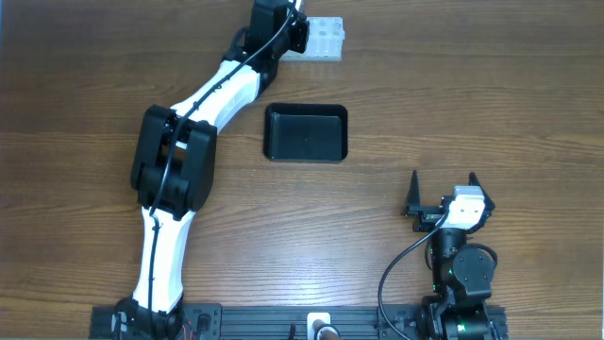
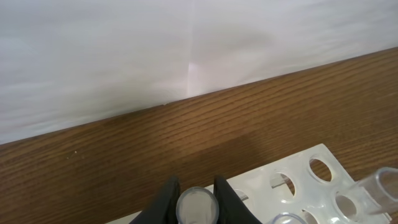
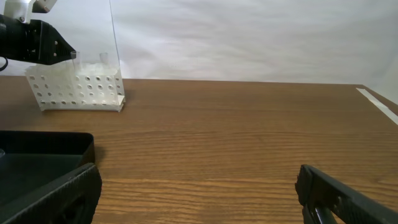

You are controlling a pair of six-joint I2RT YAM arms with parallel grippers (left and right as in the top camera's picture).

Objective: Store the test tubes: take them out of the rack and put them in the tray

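The white test tube rack stands at the far edge of the table, and the black tray lies in front of it, nearer the middle. My left gripper is at the rack, shut on the rim of a clear test tube that stands in one of the rack's holes. Another clear tube rises from the rack beside it. The right wrist view has the rack far off with the left gripper over it. My right gripper rests open near its base, well away from the tray.
The wooden table extends wide between the tray and the right arm. A white wall runs behind the rack at the table's far edge. The left arm stretches diagonally across the table's left half.
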